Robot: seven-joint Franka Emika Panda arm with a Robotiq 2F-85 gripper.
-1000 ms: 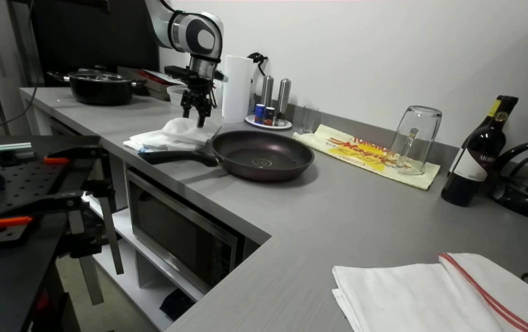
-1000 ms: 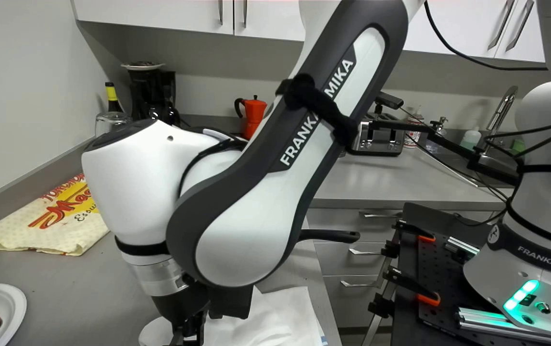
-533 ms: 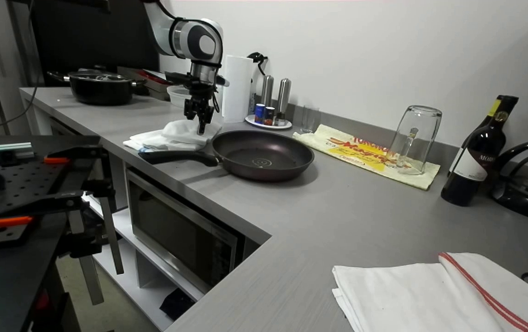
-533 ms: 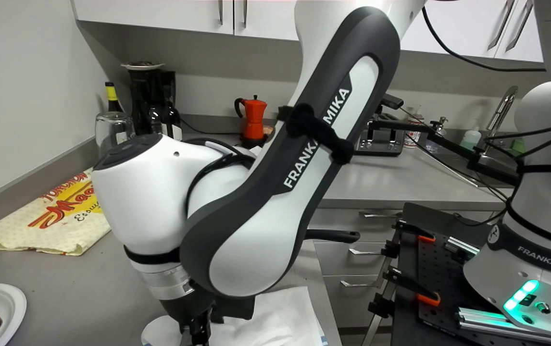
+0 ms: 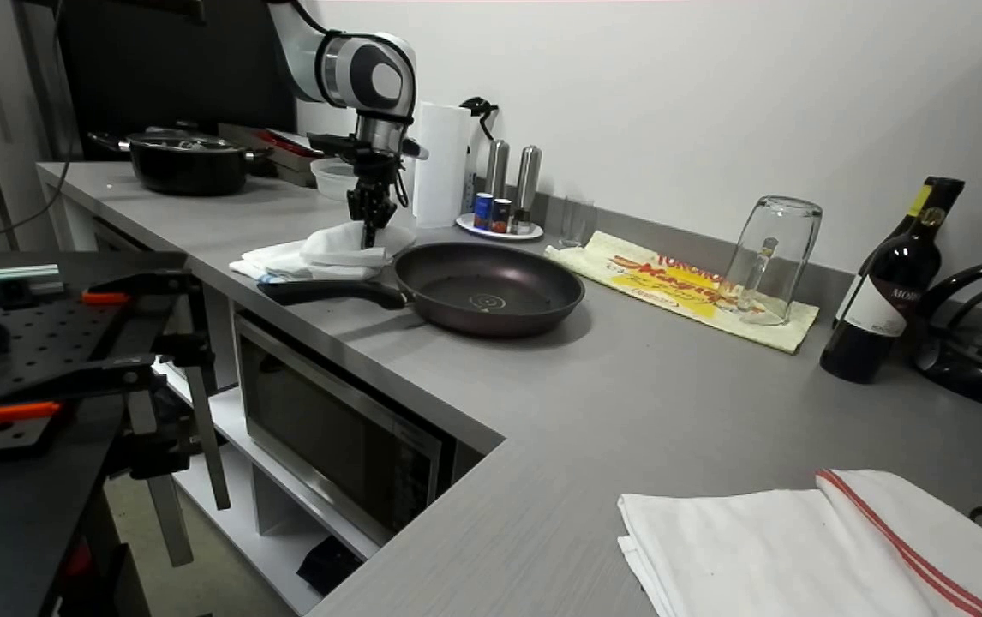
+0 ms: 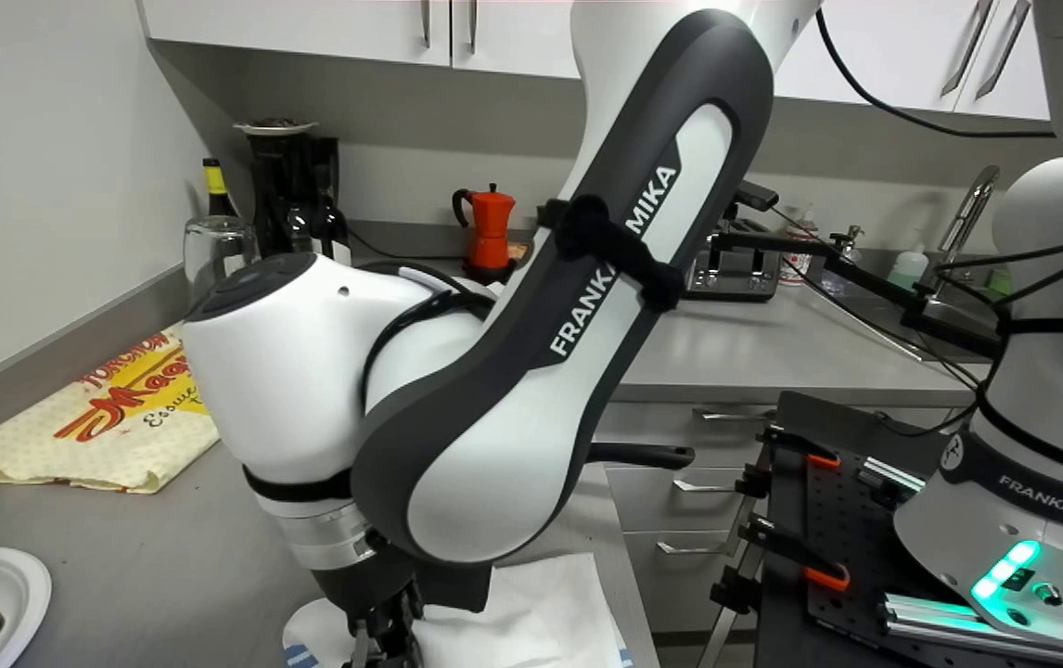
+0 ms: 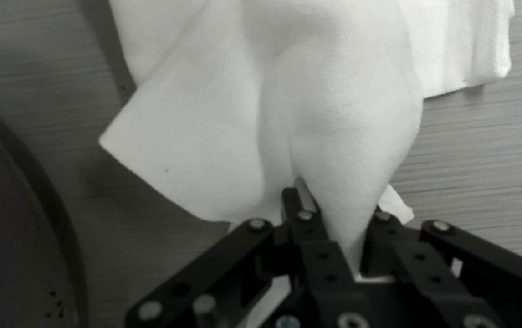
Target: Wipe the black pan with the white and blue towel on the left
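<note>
In the wrist view our fingers, bottom centre, pinch a fold of the towel, which spreads to the top edge; the black pan lies lower left. We should lift slowly, check the grip, then clear the pan's rim.

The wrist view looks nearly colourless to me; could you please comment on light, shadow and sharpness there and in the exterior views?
Wrist view: greyish, towel bright, soft shadow beside it on the counter, gripper slightly blurred. In an exterior view, the pan casts a soft shadow; in an exterior view, the base light glows green.
</note>
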